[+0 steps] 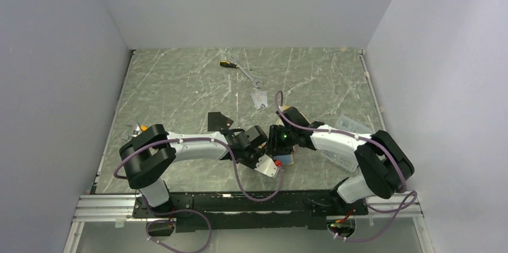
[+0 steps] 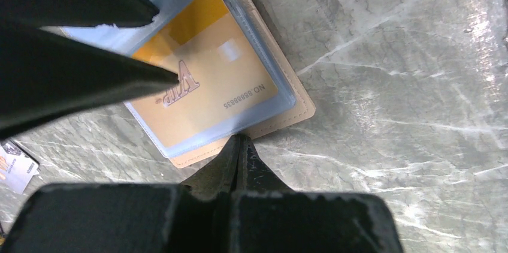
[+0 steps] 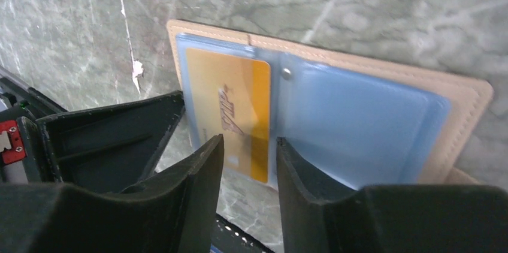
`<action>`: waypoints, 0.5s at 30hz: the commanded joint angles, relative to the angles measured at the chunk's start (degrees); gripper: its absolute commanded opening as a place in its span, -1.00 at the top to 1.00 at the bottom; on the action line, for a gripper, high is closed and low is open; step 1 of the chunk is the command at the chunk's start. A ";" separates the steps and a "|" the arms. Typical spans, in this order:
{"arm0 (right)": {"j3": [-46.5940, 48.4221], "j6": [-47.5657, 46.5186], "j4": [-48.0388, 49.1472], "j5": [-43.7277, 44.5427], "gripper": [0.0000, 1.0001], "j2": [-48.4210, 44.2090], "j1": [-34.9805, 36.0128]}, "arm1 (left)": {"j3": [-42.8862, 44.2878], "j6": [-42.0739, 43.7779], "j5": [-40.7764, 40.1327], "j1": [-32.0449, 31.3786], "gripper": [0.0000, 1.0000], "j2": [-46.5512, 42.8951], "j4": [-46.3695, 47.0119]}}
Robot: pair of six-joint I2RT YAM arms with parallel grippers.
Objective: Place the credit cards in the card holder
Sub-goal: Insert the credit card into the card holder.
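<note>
The card holder (image 2: 299, 106), a tan wallet, lies open on the table with its blue clear sleeves up. It also shows in the right wrist view (image 3: 461, 94) and the top view (image 1: 287, 159). The orange credit card (image 2: 209, 79) sits in one sleeve, and in the right wrist view (image 3: 224, 106) its near end lies between my fingers. My right gripper (image 3: 248, 148) is open just above that end. My left gripper (image 2: 239, 142) is shut, its tip touching the wallet's tan edge. A black card (image 1: 217, 121) and a silver card (image 1: 262, 98) lie on the table behind the arms.
A clear plastic box (image 1: 352, 126) lies beneath the right arm. A screwdriver (image 1: 227, 64) and a wrench (image 1: 251, 77) lie at the back. Both grippers crowd together at the wallet (image 1: 274, 148). White walls close in three sides.
</note>
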 commanded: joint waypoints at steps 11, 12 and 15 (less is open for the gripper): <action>-3.44 -0.82 -2.63 -0.63 0.77 -5.00 -4.51 | -1.36 0.57 0.30 -0.43 1.00 -1.26 -1.91; -3.60 -0.70 -2.04 -0.67 0.85 -4.17 -4.53 | -1.35 0.57 0.27 -0.43 1.00 -1.24 -1.91; -3.66 0.20 0.20 -0.78 1.00 -1.82 -4.34 | -1.28 0.45 0.48 -0.43 1.00 -1.17 -1.99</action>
